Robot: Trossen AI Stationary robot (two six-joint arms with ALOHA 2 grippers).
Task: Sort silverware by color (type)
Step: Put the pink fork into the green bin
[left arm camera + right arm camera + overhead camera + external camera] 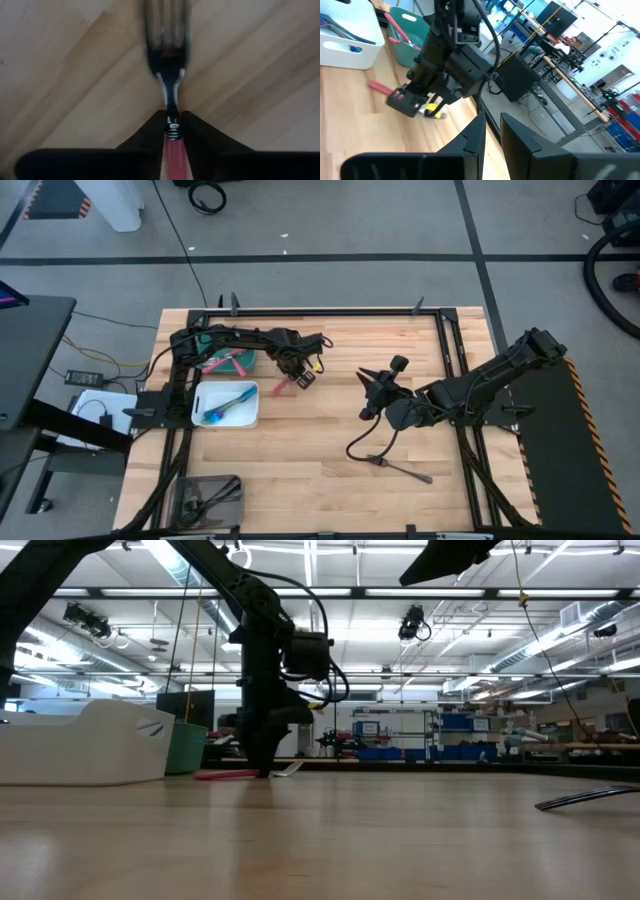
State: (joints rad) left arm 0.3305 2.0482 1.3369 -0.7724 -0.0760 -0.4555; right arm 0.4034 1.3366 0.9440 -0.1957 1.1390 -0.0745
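Red-handled fork pinched at its neck by the left gripper, down on the wood table, just beside the green bin and white bin. Right gripper raised mid-table, fingers narrowly apart, holding nothing. Grey utensil lies near the front, probably a fork.

No text, label, brand, number or sign can be read in any view; the markings in the room behind are too small
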